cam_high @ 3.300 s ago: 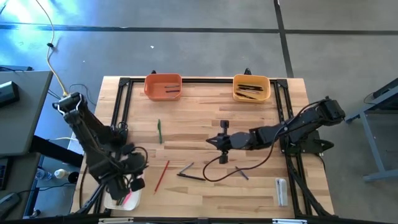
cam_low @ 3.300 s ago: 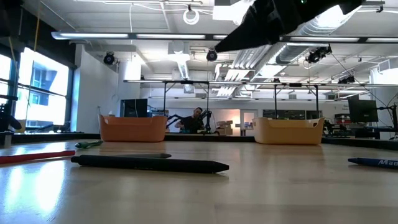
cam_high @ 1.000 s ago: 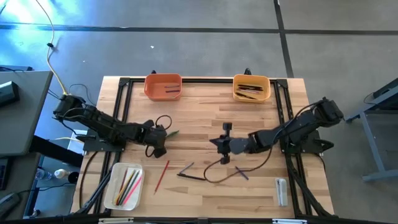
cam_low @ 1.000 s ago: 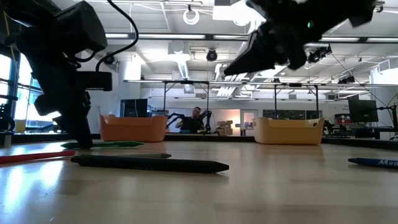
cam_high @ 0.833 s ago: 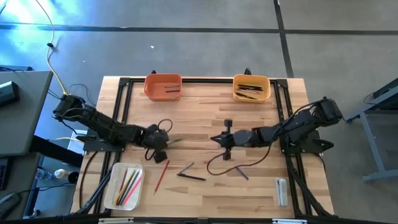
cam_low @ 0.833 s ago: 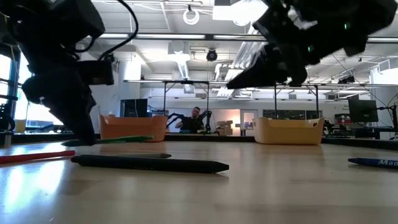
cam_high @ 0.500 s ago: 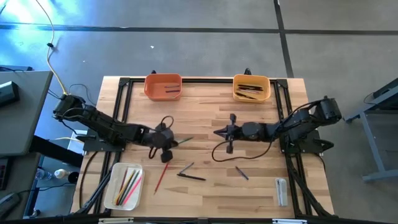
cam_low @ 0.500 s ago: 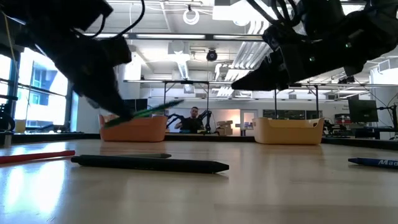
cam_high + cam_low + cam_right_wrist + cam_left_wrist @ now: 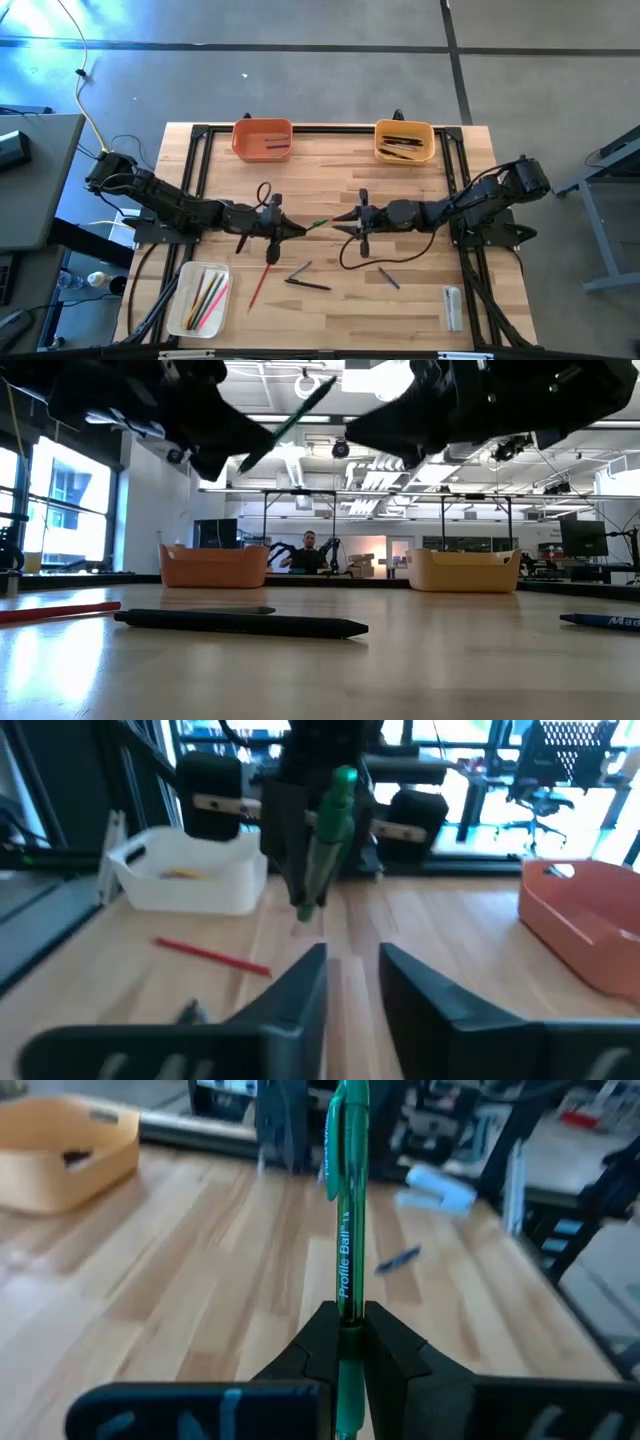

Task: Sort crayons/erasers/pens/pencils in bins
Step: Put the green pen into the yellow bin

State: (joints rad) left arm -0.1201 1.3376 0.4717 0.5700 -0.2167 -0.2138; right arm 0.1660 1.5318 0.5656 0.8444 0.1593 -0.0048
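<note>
My left gripper hovers over the table's middle, shut on a green stick printed "Profile Ball". The stick's free end points at my right gripper, which faces it from the right, open, a short gap away. In the right wrist view the green stick stands just beyond my open fingers. A black pen and a red pencil lie flat on the table. The orange bin, the yellow-orange bin and the white bin each hold sticks. My left gripper pinches the green stick near one end between its two fingers. The fingers come level from the table's left and lie along the stick. Most of the stick juts past the fingertips toward the table's right, lifted clear and slanting upward.
A short grey stick lies beside the black pen. A blue crayon and a clear-grey block lie near the right near corner. My right arm's cable loops over the table. Black rails frame the table.
My left gripper has lifted the green stick off the table, carried it up and toward the table's right, and turned it so its free end points at my right gripper. My right gripper has stayed about where it was and begun to open.
</note>
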